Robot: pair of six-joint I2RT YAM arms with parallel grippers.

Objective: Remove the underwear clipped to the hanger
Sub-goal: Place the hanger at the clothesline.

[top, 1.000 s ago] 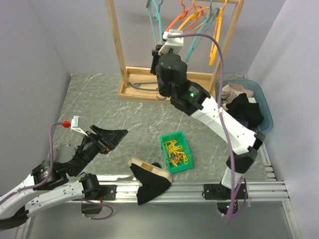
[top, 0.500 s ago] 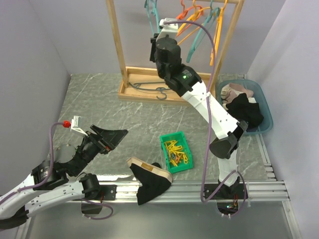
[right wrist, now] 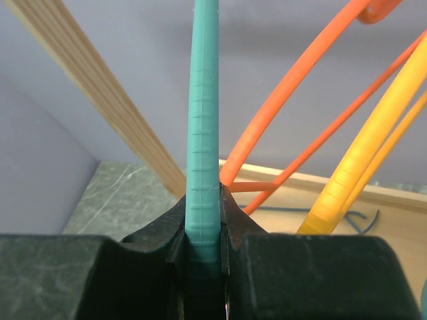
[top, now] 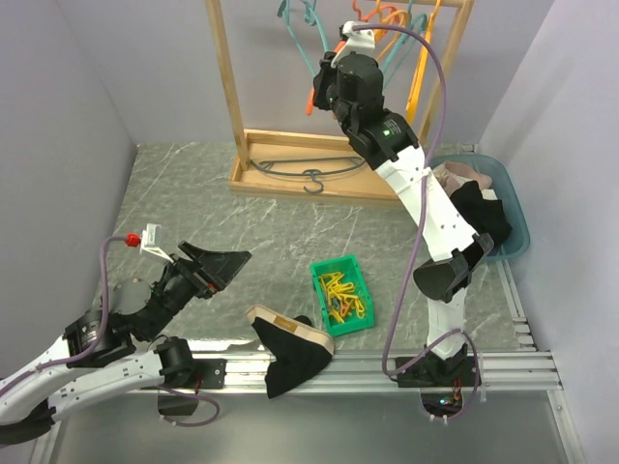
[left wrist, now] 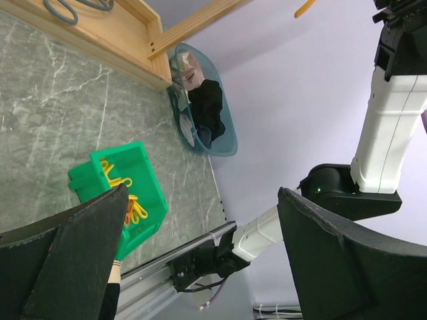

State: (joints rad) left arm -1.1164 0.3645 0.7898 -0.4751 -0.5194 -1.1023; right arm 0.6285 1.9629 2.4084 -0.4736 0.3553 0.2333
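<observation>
My right gripper point(top: 325, 85) is raised at the wooden rack point(top: 224, 87) and shut on a teal hanger point(right wrist: 202, 153). No cloth shows on that hanger in the right wrist view. Orange point(right wrist: 300, 87) and yellow hangers point(right wrist: 363, 160) hang beside it. One black underwear with a beige waistband point(top: 290, 360) lies over the table's front edge. More underwear, black point(top: 479, 215) and pale, lies in the blue basin point(top: 515, 208), which also shows in the left wrist view point(left wrist: 225, 137). My left gripper point(top: 221, 266) is open and empty, well above the table at the front left.
A green bin point(top: 340, 295) of yellow pegs stands mid-table and also shows in the left wrist view point(left wrist: 150, 193). A dark hanger point(top: 309, 174) lies on the rack's wooden base. Walls close in on the left, back and right. A metal rail point(top: 368, 367) runs along the front.
My right arm has swung to the right along the rack, carrying the teal hanger. The left arm and the underwear on the table have not moved.
</observation>
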